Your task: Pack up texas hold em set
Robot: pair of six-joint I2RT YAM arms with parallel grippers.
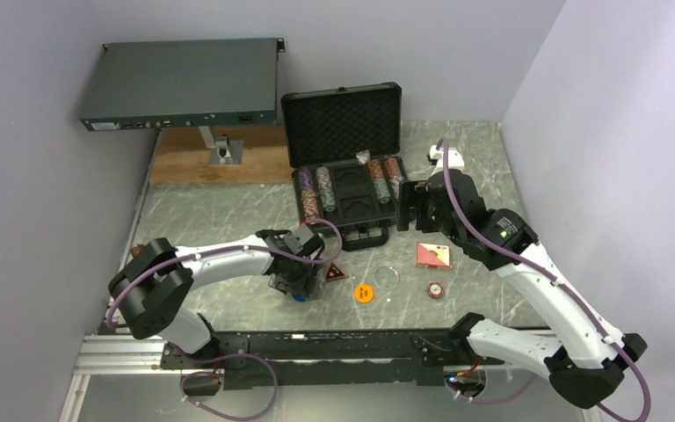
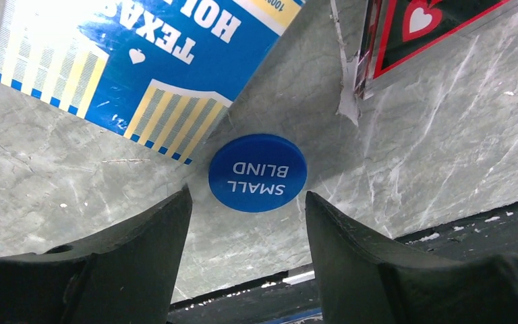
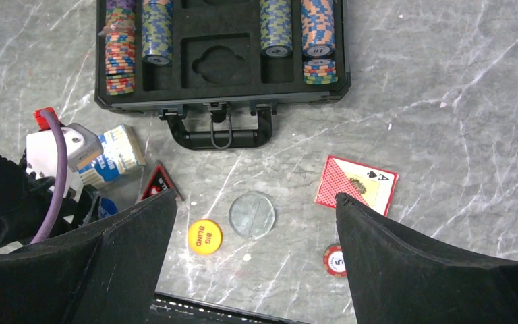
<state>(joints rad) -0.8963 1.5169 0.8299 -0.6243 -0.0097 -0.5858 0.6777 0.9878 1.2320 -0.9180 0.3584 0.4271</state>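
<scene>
We find the briefcase (image 1: 343, 123) open toward the far edge of the desk (image 1: 228, 211), chip rows (image 3: 156, 30) in its foam. The left hand (image 2: 246, 202), spread apart, hangs at the blue button (image 2: 256, 173) by the near edge; the right hand (image 3: 256, 199), likewise apart, holds nothing.

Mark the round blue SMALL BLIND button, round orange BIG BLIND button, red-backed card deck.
round blue SMALL BLIND button (image 2: 257, 173): left wrist view, centre of face.
round orange BIG BLIND button (image 3: 204, 237): right wrist view, centre of face.
red-backed card deck (image 3: 356, 184): right wrist view, middle of top.
</scene>
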